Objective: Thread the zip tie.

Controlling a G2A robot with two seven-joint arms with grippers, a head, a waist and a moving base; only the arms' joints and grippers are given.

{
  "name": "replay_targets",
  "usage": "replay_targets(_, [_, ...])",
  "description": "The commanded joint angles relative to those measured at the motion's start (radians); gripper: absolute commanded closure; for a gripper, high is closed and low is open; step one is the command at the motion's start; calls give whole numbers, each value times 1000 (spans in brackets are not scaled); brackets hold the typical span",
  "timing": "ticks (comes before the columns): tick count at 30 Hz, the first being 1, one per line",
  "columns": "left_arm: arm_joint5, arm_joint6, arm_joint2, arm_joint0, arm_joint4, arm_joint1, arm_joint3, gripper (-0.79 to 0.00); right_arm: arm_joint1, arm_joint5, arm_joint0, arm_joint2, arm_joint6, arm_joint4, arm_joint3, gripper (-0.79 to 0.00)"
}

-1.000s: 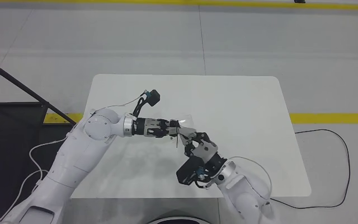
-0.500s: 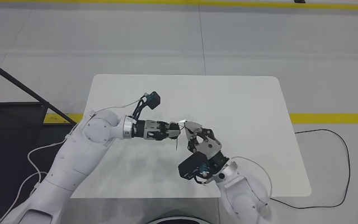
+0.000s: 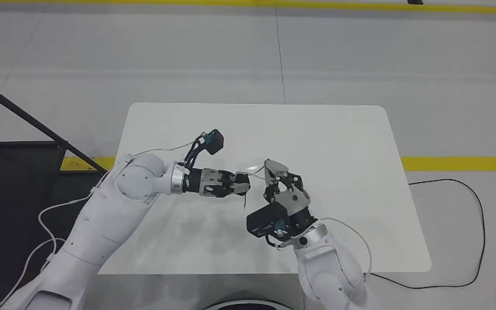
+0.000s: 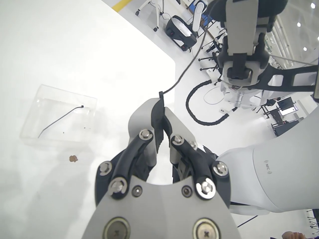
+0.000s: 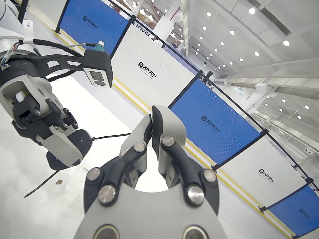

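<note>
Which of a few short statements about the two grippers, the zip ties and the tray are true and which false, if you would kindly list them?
1. The left gripper is shut on a thin black plastic zip tie. True.
2. The right gripper is open and clear of that tie. False: it is shut on the tie's other end.
3. A second black zip tie lies in a clear shallow plastic tray on the white table. True.
4. The held tie is closed into a loop. False: it runs as an open strand from one gripper to the other.
</note>
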Motion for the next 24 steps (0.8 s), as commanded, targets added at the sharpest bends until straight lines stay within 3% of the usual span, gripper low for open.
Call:
replay_targets(1, [-2, 3, 1, 0, -1, 1, 0, 0, -1, -8, 3, -3, 3, -5, 3, 0])
replay_targets(16, [5, 23, 5, 0, -14, 6, 4, 0, 2, -121, 8, -16, -39, -66, 13, 0])
replay_targets(24, [28, 34, 6, -6, -42, 6, 19, 0, 0, -46, -20, -20, -45, -118, 1, 0])
